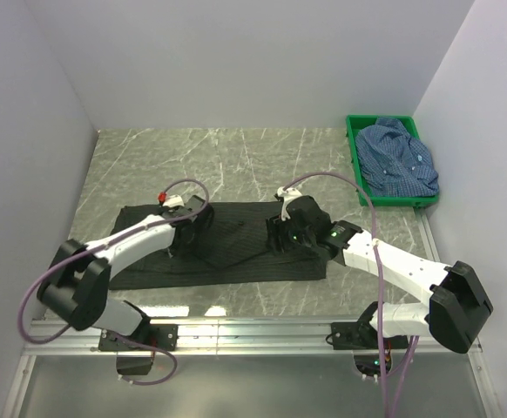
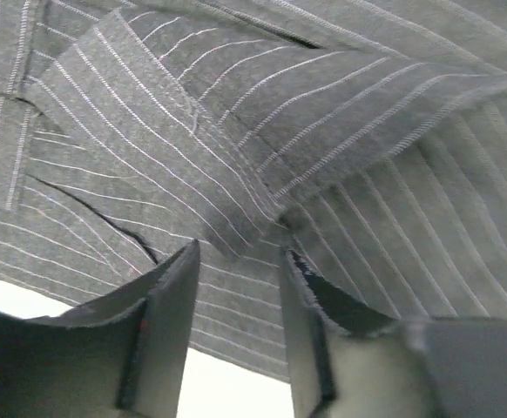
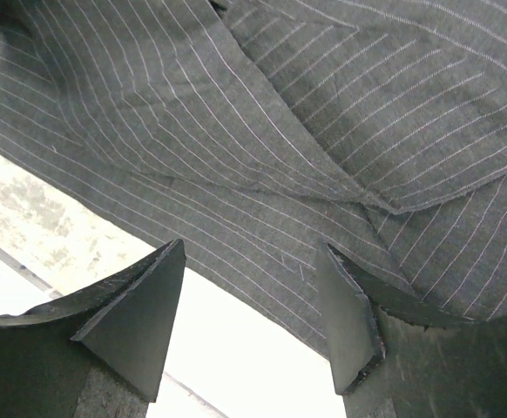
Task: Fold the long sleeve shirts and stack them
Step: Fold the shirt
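The black shirt (image 1: 236, 219) with fine pale stripes lies spread flat across the middle of the table, with folded layers over its centre. My left gripper (image 1: 190, 230) sits low over its left half, and my right gripper (image 1: 279, 235) over its right half. In the left wrist view the left gripper (image 2: 239, 254) stands open, the striped cloth (image 2: 236, 131) just beyond its tips and nothing pinched. The right gripper (image 3: 253, 252) is partly open above the cloth (image 3: 236, 131) near its hem. The blue checked shirt (image 1: 399, 157) lies crumpled in the crate.
A green plastic crate (image 1: 356, 164) stands at the back right against the wall. White walls close in the marbled table (image 1: 236, 157) on three sides. A metal rail (image 1: 253, 331) runs along the near edge by the arm bases.
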Motion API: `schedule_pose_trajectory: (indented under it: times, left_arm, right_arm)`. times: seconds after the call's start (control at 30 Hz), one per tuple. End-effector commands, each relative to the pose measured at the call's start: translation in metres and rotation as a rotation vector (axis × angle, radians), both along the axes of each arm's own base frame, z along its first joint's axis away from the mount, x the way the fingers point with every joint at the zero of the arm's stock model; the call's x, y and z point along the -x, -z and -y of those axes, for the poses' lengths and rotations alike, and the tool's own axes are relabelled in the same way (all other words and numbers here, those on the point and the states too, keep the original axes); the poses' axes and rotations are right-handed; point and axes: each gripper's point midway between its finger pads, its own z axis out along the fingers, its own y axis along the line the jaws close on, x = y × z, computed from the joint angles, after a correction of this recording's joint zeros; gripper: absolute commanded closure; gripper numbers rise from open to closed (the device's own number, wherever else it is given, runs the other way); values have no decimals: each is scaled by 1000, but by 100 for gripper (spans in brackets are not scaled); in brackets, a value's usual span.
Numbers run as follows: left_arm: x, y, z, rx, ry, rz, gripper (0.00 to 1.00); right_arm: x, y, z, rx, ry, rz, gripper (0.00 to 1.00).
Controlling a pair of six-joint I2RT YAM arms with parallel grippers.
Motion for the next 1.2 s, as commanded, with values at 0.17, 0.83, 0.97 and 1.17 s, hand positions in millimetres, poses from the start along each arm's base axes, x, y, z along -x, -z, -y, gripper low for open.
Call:
schedule_pose_trajectory:
  times: [0.17,0.83,0.97,1.17]
  left_arm:
    - [-23,-9,-12,-171,-72,61,68]
    - [-19,-89,-18,-244,-36,-7,99]
    - [-7,-90,-17,-207,-23,-82,99]
    - [9,-114,-12,-144,13,-126,99]
  right_arm:
    - [-1,-2,-1,-12,5,24,31]
    - [-1,-3,-3,-16,3,30,32]
    - [0,-7,-2,-24,0,42,32]
    - [0,-7,-1,-28,0,46,32]
